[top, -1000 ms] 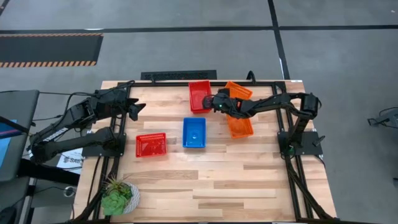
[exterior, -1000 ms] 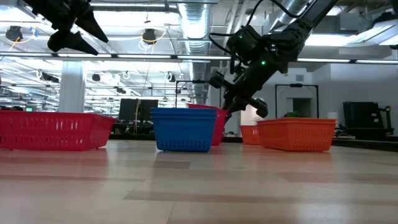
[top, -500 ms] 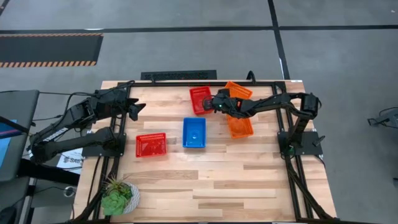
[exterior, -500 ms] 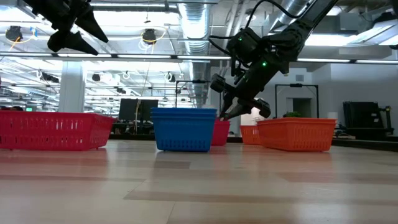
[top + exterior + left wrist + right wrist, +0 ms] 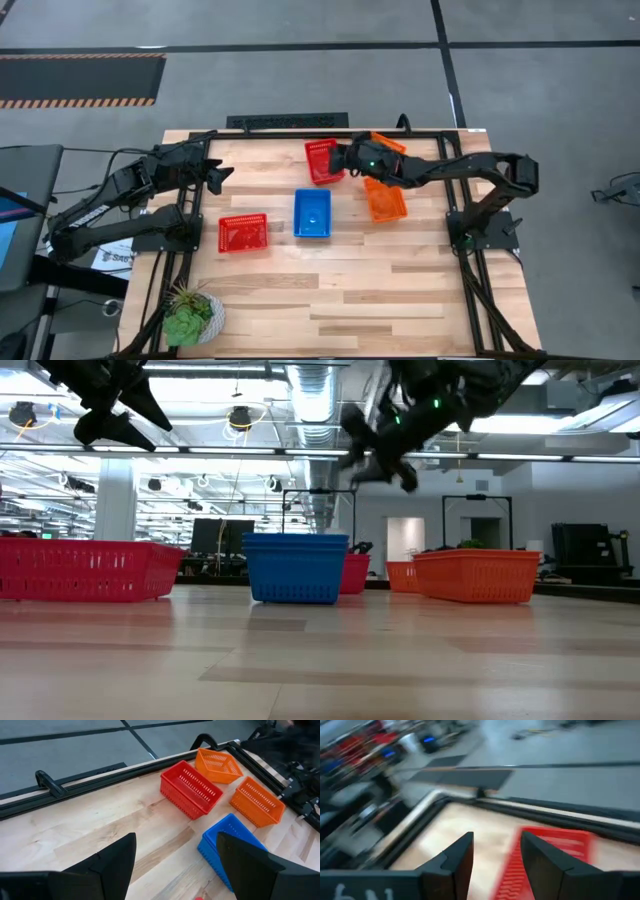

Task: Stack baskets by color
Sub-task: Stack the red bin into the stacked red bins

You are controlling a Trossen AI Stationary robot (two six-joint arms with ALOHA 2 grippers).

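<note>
A red basket stands on its base at the table's far middle. My right gripper hangs open above its right side, raised well clear in the low view; the right wrist view shows that basket below the gripper. A blue basket sits at mid-table, a second red basket to its left, an orange basket to its right. Another orange basket, at the far right, is partly hidden by my right arm. My left gripper waits open above the table's left side.
A green potted plant stands at the near left corner. A black frame rail runs along the far edge. Bare wood lies across the near half of the table.
My right gripper has opened and let go of the far red basket, then risen well above it while rolling. The basket, tipped up at first, has come down flat onto the table and stays there.
</note>
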